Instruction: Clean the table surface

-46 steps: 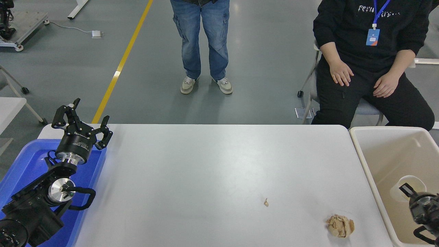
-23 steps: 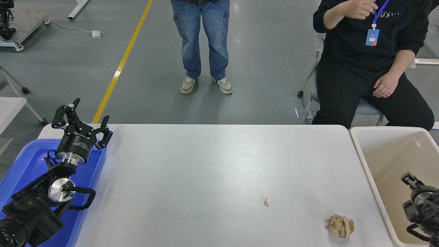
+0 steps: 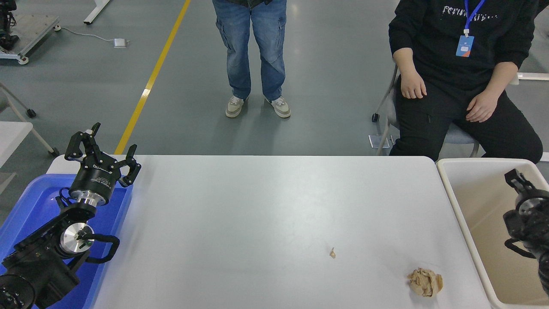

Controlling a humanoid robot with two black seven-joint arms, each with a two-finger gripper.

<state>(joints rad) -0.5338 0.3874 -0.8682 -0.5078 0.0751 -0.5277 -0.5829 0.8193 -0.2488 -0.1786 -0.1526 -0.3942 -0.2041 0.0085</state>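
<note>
Now, one paper wad [image 3: 425,282], one scrap [image 3: 332,253]

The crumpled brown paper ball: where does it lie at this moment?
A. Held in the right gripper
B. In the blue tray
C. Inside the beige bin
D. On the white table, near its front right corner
D: the crumpled brown paper ball rests on the table surface, left of the beige bin, apart from the right gripper.
</note>
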